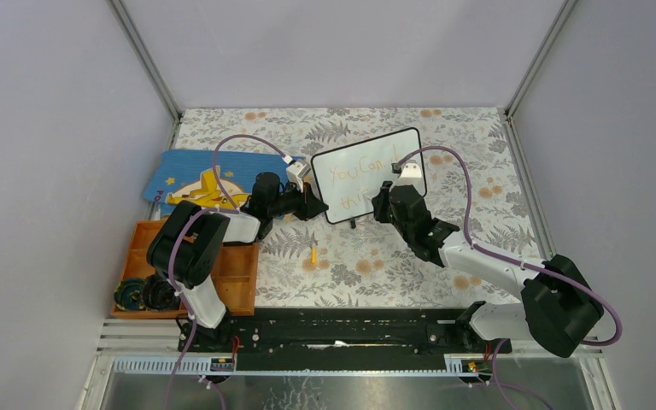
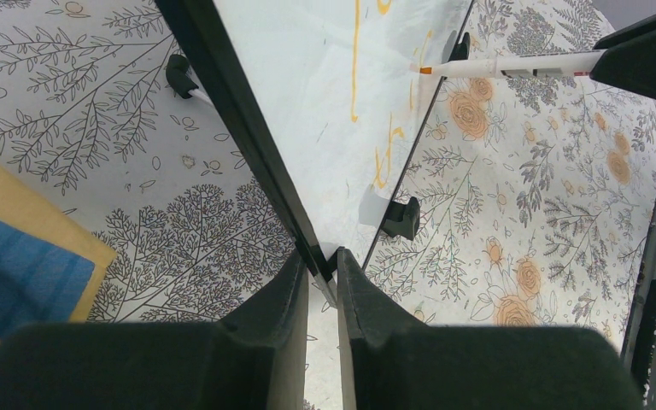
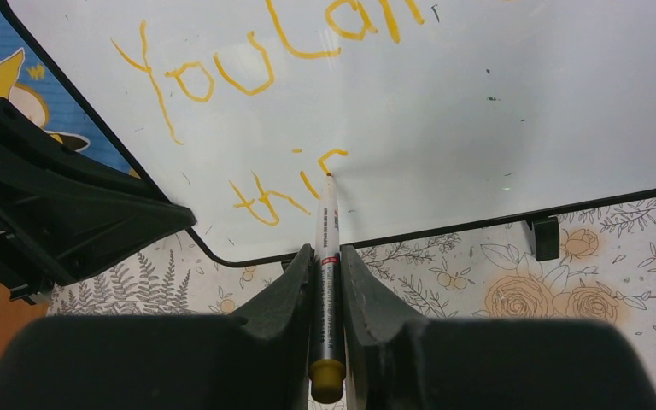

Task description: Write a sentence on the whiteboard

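Note:
The whiteboard stands tilted on the floral table, black-framed, with black feet. My left gripper is shut on its lower left corner. The sentence is in orange: "You Can" and more on the top line, "thi" and a fresh curved stroke below it. My right gripper is shut on a white marker with an orange end plug. The marker's tip touches the board at that curved stroke. From the left wrist view the marker reaches in from the right.
A blue star-patterned book lies left of the board. A wooden tray sits at the near left with black round items in it. A small orange cap lies on the cloth between the arms. Grey walls enclose the table.

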### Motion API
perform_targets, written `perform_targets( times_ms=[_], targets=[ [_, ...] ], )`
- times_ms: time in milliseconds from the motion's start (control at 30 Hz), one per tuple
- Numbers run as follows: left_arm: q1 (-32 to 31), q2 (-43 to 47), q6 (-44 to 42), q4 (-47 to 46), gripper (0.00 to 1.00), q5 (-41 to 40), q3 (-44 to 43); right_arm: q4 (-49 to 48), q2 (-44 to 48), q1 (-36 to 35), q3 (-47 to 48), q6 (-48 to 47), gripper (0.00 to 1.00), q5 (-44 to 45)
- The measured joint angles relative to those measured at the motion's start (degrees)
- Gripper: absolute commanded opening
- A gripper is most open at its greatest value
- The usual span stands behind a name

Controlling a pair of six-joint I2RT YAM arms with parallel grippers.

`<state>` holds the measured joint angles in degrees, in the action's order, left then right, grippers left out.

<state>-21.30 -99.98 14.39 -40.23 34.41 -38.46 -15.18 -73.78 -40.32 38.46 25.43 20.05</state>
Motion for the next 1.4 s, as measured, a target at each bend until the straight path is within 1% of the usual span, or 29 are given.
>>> perform_targets(
  times_ms=[600, 1400],
  targets=[
    [0.0, 0.0, 0.0, 0.0, 0.21, 0.0, -0.1, 4.2, 0.2, 0.0, 0.0, 0.4, 0.0, 3.4],
    [-0.1, 0.0, 0.0, 0.0, 0.21, 0.0, -0.1, 4.2, 0.2, 0.3, 0.0, 0.4, 0.0, 1.9]
  ],
)
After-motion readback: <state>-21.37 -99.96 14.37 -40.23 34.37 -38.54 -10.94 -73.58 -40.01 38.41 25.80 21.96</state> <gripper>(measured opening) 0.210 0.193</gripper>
